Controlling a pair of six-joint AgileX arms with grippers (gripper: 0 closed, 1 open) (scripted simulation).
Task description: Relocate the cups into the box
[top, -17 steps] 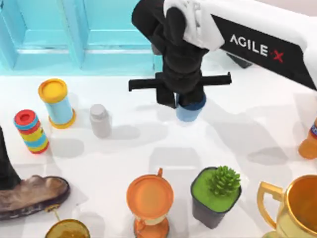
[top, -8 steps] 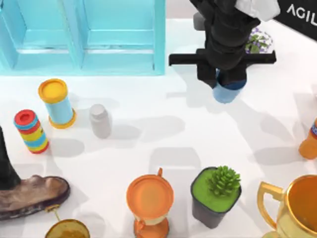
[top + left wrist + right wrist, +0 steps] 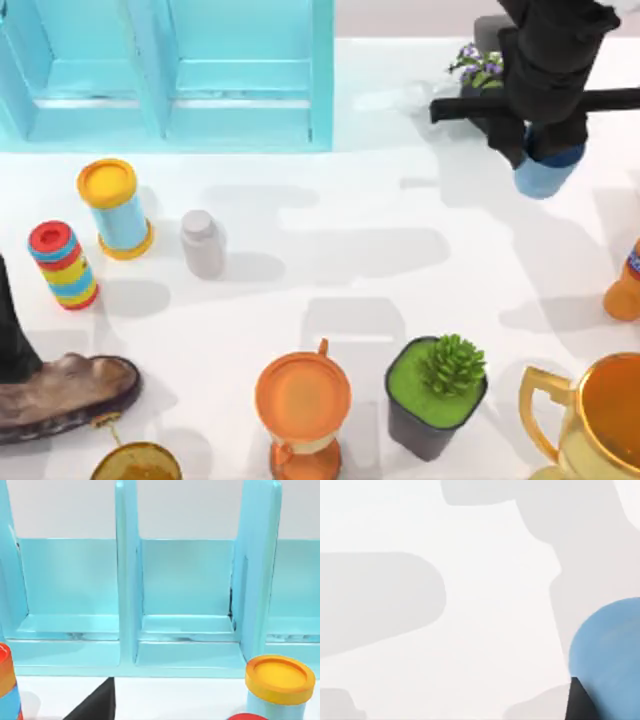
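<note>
The plain blue cup (image 3: 545,180) hangs above the table at the far right, with my right gripper (image 3: 545,158) shut on it from above. In the right wrist view the blue cup (image 3: 607,647) shows beside a black finger (image 3: 577,702) over the white tabletop. The light blue box (image 3: 170,70), split by upright walls, stands at the back left, well away from the cup. The left wrist view looks into the box (image 3: 185,625). My left arm (image 3: 10,330) is parked at the table's left edge, and a dark sliver of the left gripper (image 3: 95,705) shows.
A yellow-lidded canister (image 3: 112,205), a striped stack (image 3: 62,265) and a grey-white bottle (image 3: 202,243) stand left. In front are a shoe (image 3: 60,395), an orange goblet (image 3: 302,405), a potted plant (image 3: 437,395) and a gold trophy (image 3: 595,415). An orange bottle (image 3: 625,285) is far right.
My right gripper has carried the blue cup from beside the box's right end across to the far right of the table. Nothing else has moved.
</note>
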